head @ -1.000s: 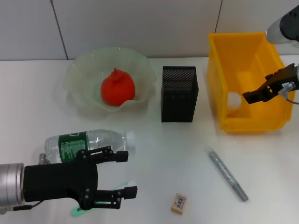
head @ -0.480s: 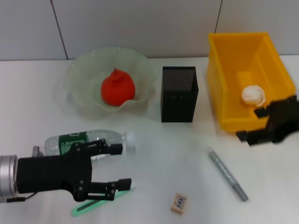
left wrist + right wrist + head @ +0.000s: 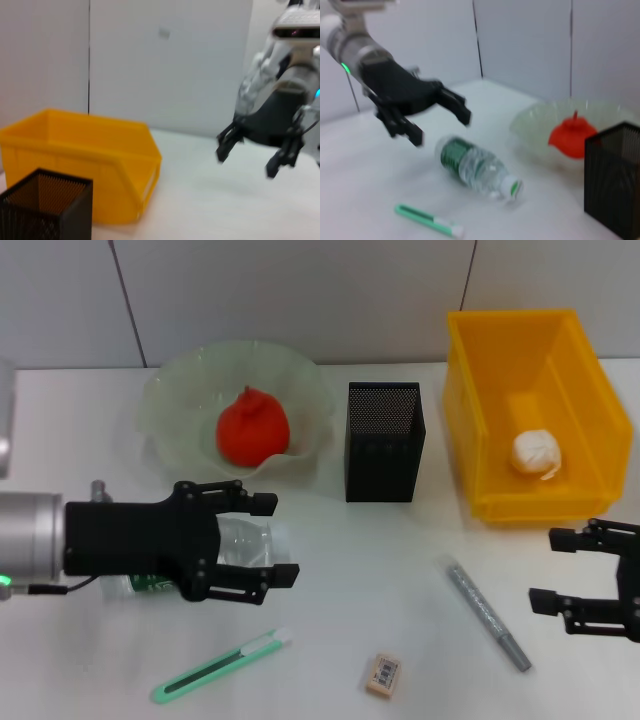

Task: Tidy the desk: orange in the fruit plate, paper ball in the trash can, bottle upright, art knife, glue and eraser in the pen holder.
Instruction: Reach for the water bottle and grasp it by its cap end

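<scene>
The clear bottle (image 3: 247,540) with a green label lies on its side; it also shows in the right wrist view (image 3: 476,170). My left gripper (image 3: 279,539) is open, its fingers in the air above the bottle; it also shows in the right wrist view (image 3: 442,129). The orange (image 3: 253,427) sits in the glass fruit plate (image 3: 168,395). The paper ball (image 3: 538,453) lies in the yellow bin (image 3: 500,360). The green art knife (image 3: 222,665), the eraser (image 3: 383,675) and the grey glue stick (image 3: 487,613) lie on the table. My right gripper (image 3: 545,568) is open and empty, right of the glue stick.
The black mesh pen holder (image 3: 384,440) stands between plate and bin. The left wrist view shows the bin (image 3: 100,165), the pen holder (image 3: 45,210) and my right gripper (image 3: 245,164). The right wrist view shows the knife (image 3: 427,220), orange (image 3: 572,137) and pen holder (image 3: 615,175).
My left gripper moved away from the knife and over the bottle. My right gripper left the bin and moved to the table's front right; the paper ball stayed in the bin.
</scene>
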You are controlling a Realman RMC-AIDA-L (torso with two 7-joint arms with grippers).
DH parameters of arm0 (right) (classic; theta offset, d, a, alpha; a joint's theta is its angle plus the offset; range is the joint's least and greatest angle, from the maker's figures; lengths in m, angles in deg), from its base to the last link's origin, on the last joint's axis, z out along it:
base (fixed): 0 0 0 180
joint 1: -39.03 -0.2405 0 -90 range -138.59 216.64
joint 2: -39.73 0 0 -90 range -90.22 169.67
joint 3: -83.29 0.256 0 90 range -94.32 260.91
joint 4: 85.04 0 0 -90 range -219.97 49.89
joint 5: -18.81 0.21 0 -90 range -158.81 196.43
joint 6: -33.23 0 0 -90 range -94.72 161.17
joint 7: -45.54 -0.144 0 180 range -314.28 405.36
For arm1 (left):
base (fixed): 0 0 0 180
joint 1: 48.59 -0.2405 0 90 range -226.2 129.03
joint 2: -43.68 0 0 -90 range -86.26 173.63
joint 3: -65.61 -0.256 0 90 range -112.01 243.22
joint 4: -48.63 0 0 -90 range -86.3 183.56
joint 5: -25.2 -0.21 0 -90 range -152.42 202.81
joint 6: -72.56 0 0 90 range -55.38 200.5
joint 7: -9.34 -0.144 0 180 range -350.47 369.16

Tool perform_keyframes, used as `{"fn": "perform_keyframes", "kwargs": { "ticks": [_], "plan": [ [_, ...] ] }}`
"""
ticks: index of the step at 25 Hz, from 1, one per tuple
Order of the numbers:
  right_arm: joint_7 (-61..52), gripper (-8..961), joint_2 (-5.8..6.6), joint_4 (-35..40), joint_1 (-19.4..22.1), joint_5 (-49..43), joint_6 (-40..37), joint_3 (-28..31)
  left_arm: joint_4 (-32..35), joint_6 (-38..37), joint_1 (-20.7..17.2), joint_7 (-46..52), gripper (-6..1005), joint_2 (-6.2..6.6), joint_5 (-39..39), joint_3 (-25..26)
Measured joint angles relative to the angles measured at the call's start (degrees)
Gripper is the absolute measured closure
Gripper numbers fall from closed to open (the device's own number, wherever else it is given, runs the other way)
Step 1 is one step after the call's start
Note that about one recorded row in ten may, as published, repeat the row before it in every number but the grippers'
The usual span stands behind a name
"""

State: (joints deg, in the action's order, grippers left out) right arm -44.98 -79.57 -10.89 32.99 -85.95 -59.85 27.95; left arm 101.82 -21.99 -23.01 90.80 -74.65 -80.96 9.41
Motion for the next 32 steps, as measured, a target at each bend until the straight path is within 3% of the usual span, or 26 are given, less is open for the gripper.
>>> {"fn": "perform_keyframes", "kwargs": {
  "ticks": [5,9,17,32],
  "plan": [
    [10.25,176,0.12,-11.17,-0.88,3.43,-5.26,8.64,2.56,2.3,5.25,7.38,136,-0.17,-8.97,-2.08],
    [12.59,176,0.12,-15.63,-1.4,3.05,-6.02,10.44,6.96,5.9,7.4,14.54,135,-0.21,-13.74,-8.74],
    [13.28,174,0.16,-17.37,-1.49,3.01,-6.02,10.52,17.34,14.34,7.47,25.24,135,-0.27,-20.55,-21.24],
    [13.77,174,0.15,-20.29,-3.28,3.01,-6.37,10.51,18.57,29.42,8.23,37.72,135,-0.76,-34.64,-39.88]
  ]
}}
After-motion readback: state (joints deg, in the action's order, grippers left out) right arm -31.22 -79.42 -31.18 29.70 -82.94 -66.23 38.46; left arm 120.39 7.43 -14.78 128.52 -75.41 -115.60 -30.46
